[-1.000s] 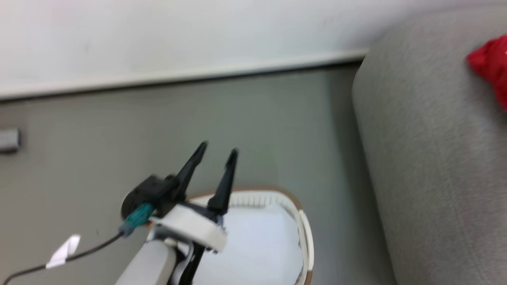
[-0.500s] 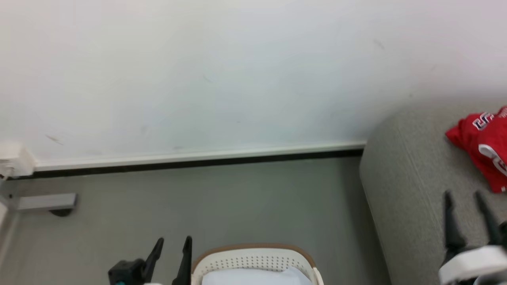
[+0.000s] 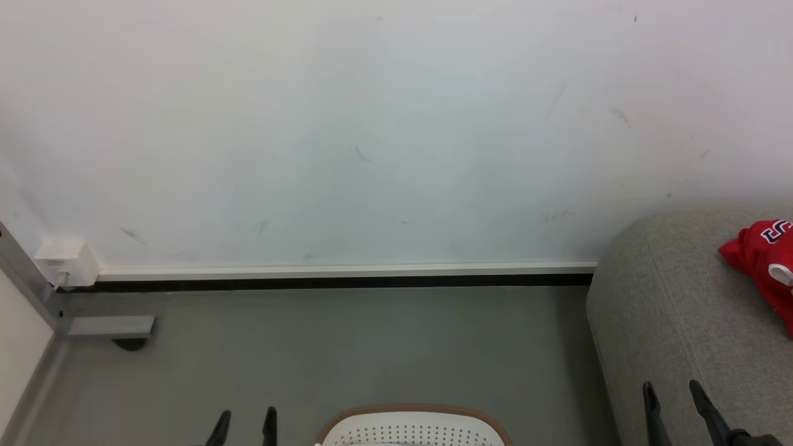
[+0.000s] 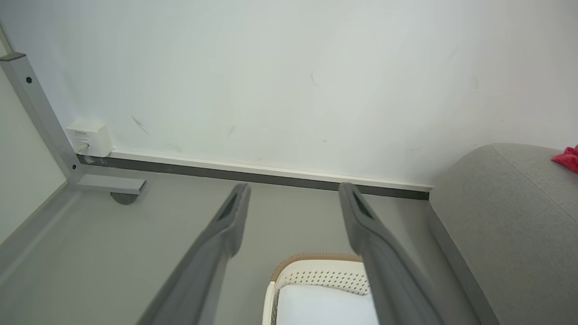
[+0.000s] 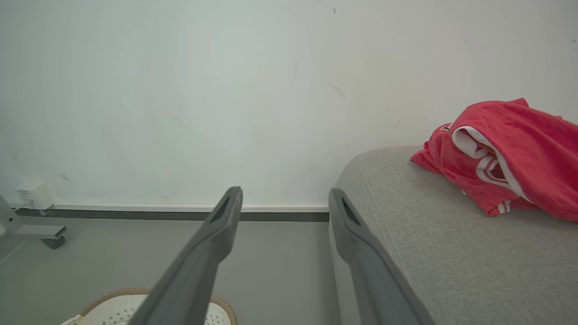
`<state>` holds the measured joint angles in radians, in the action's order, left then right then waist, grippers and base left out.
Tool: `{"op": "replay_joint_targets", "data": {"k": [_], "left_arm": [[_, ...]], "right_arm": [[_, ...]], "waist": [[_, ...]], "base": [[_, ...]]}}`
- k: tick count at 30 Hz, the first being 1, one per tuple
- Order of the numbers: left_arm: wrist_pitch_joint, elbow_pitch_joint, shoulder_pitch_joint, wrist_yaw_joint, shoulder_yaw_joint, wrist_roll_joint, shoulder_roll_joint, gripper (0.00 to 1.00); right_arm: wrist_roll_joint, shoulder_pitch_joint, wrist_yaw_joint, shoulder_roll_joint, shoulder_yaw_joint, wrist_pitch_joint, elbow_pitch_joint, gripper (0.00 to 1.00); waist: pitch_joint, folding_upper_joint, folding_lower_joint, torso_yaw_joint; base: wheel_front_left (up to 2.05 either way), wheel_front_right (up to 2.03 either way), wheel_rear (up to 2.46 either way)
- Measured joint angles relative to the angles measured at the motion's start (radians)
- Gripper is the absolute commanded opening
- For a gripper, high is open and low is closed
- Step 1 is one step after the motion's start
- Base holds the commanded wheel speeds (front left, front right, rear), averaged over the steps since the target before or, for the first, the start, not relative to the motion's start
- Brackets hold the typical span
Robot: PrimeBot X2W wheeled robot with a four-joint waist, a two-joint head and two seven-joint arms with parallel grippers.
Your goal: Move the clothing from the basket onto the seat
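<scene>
"Where does the left gripper point?"

"Toward twelve o'clock, at the white wall, with its two fingers spread wide apart."

"And the basket?"

"At six o'clock, on the grey floor. Its brown-banded rim and dotted wall show between the fingers."

"To the side?"

"The seat takes up four o'clock. A scrap of the clothing shows at its upper edge, at three."

"Nine o'clock?"

"A white wall box, just beside a grey metal frame."
</scene>
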<state>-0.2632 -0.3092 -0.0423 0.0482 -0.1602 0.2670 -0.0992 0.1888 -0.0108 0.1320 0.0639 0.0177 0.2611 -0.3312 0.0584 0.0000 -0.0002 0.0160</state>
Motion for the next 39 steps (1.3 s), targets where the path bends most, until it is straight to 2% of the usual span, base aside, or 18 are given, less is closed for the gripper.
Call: {"op": "replay_joint_targets", "data": {"k": [13,23,35,36,39], "left_arm": [[0.000,0.028,-0.007,-0.079,0.079,-0.077,0.043,1.00],[0.000,0.010,-0.006,-0.090,0.090,-0.090,0.049,1.00],[0.000,0.006,-0.005,-0.081,0.083,-0.087,0.050,1.00],[0.000,-0.001,-0.007,-0.081,0.083,-0.087,0.051,0.00],[0.003,-0.027,-0.017,-0.081,0.083,-0.084,0.054,0.00]], "right_arm": [[-0.028,-0.013,0.000,-0.013,-0.004,0.000,0.008,1.00],[-0.033,0.005,0.000,-0.014,-0.010,0.000,-0.020,1.00],[-0.026,0.008,0.000,-0.015,-0.019,0.000,-0.031,1.00],[-0.026,0.004,0.000,-0.016,-0.019,-0.001,-0.037,0.00],[-0.024,-0.013,0.000,-0.020,-0.018,-0.007,-0.061,0.00]], "waist": [[0.000,0.0000,0.0002,0.008],[-0.002,0.0000,0.0002,0.014],[-0.001,0.0000,0.0003,0.007],[-0.001,0.0000,0.0004,0.007],[-0.001,0.0000,0.0004,0.007]], "base": [[0.00,0.00,0.00],[0.00,0.00,0.00],[0.00,0.00,0.00],[0.00,0.00,0.00],[0.00,0.00,0.00]]}}
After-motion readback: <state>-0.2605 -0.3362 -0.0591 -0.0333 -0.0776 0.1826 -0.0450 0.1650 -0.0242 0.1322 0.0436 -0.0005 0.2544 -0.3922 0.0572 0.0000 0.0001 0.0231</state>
